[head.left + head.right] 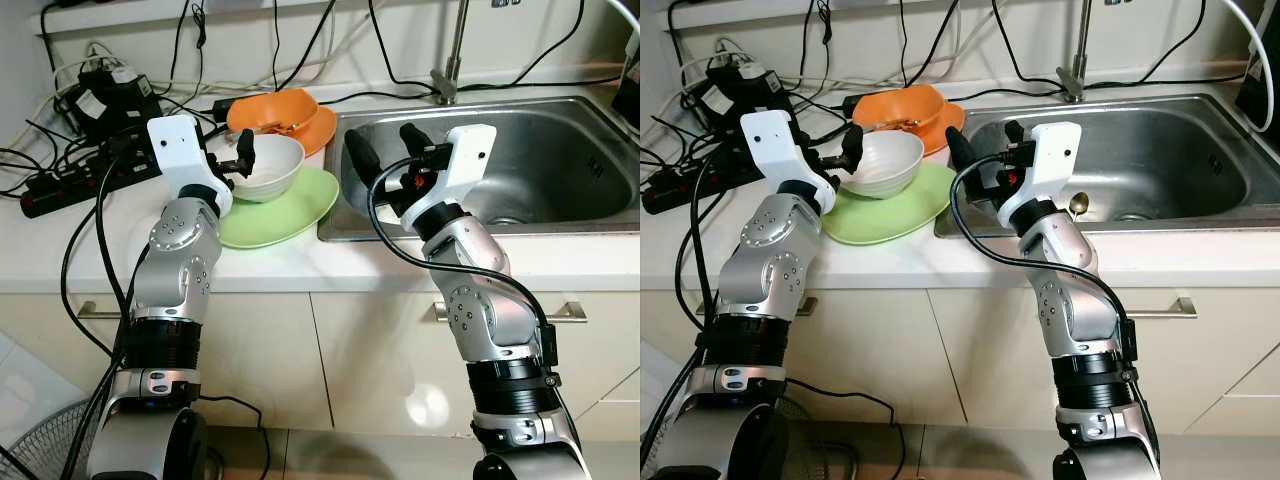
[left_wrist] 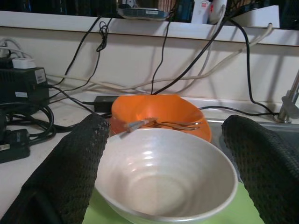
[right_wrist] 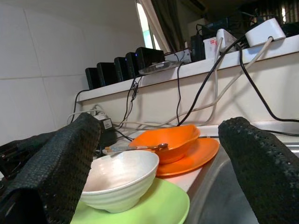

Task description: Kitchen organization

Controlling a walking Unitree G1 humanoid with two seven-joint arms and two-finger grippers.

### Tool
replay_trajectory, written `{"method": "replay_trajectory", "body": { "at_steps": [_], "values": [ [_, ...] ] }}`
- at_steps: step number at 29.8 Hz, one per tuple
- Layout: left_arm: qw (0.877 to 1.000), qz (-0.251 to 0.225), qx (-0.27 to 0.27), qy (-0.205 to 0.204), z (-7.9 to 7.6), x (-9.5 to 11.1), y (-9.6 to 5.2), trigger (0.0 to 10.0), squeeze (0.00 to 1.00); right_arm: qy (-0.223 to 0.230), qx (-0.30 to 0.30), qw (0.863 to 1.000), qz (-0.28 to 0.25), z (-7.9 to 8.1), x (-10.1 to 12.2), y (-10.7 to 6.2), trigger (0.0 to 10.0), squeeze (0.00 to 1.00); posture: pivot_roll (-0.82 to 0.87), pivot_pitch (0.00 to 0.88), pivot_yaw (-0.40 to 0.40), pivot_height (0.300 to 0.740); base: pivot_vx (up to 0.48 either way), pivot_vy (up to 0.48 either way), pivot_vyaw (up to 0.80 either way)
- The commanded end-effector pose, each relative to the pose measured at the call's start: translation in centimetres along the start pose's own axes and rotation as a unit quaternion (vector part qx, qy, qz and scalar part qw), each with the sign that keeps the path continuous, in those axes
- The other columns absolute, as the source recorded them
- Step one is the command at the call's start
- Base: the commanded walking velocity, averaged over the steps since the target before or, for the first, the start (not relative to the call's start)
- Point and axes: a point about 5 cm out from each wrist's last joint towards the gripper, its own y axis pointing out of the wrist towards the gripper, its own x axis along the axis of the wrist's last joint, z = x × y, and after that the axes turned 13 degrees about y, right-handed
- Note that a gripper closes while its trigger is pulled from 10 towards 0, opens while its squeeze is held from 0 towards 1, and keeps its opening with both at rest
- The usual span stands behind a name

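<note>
The stainless steel sink [image 1: 560, 150] lies beyond the right gripper [image 1: 385, 150], whose fingers gape wide, empty. A round lime-green plate [image 1: 290, 210] on the white worktop [image 1: 40, 250] carries a glossy white ceramic bowl [image 2: 168, 177], between the left gripper [image 2: 163, 163]'s spread fingers, ungrasped. Behind it sits an orange bowl [image 2: 159, 112] holding cutlery, amid tangled black cables [image 1: 60, 160].

We look down on a white counter [image 1: 40, 250] beside a steel sink [image 1: 560, 150]. A white bowl [image 1: 268, 165] sits on a green plate [image 1: 290, 205], with an orange bowl [image 1: 275, 108] on an orange plate [image 1: 318, 130] behind it. Our left end effector [image 1: 235, 158] reaches the white bowl's near rim. Our right end effector [image 1: 388, 155] hovers spread over the sink's left edge. Black cables [image 1: 60, 170] crowd the left.
</note>
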Motion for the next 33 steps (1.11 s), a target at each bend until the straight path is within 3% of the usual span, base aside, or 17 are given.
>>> {"method": "replay_trajectory", "body": {
  "at_steps": [1,10,16,25,29,31,32,33],
  "values": [
    [1.000,-0.003,0.012,0.007,0.5,0.3,-0.1,10.0,0.00,-0.006,0.004,1.000,-0.001,0.4,0.0,-0.1,10.0,0.43,-0.09,0.000,0.161,0.740,0.000,0.000,0.00],
    [0.996,0.062,0.061,0.001,2.2,-0.9,0.7,10.0,0.00,-0.002,0.008,1.000,0.009,0.5,-0.2,-0.2,10.0,0.38,-0.09,0.000,0.166,0.740,0.000,0.000,0.00],
    [0.987,0.125,0.094,-0.034,4.0,-1.8,1.8,10.0,0.00,0.000,0.010,1.000,0.011,0.6,-0.3,-0.4,10.0,0.38,-0.10,0.000,0.178,0.740,0.000,0.000,0.00],
    [0.974,0.168,0.099,-0.113,4.3,-2.2,2.5,10.0,0.00,0.002,0.026,0.999,0.020,1.0,-0.5,-0.5,10.0,0.37,-0.10,0.000,0.188,0.740,0.000,0.000,0.00],
    [0.969,0.188,0.086,-0.136,3.9,-2.6,2.7,10.0,0.00,-0.005,0.094,0.992,0.086,1.9,-1.5,-1.1,10.0,0.36,-0.11,0.000,0.194,0.740,0.000,0.000,0.00],
    [0.967,0.193,0.076,-0.146,3.6,-2.6,2.9,10.0,0.00,-0.010,0.115,0.985,0.125,2.0,-2.3,-1.6,10.0,0.28,-0.11,0.000,0.194,0.740,0.000,0.000,0.00],
    [0.967,0.196,0.072,-0.147,3.5,-2.6,3.0,10.0,0.00,-0.016,0.122,0.982,0.140,2.0,-2.6,-1.8,10.0,0.19,-0.11,0.000,0.195,0.740,0.000,0.000,0.00],
    [0.967,0.197,0.070,-0.148,3.4,-2.6,3.1,10.0,0.00,-0.019,0.126,0.981,0.149,2.0,-2.8,-2.0,10.0,0.19,-0.11,0.000,0.195,0.740,0.000,0.000,0.00]
  ]
}}
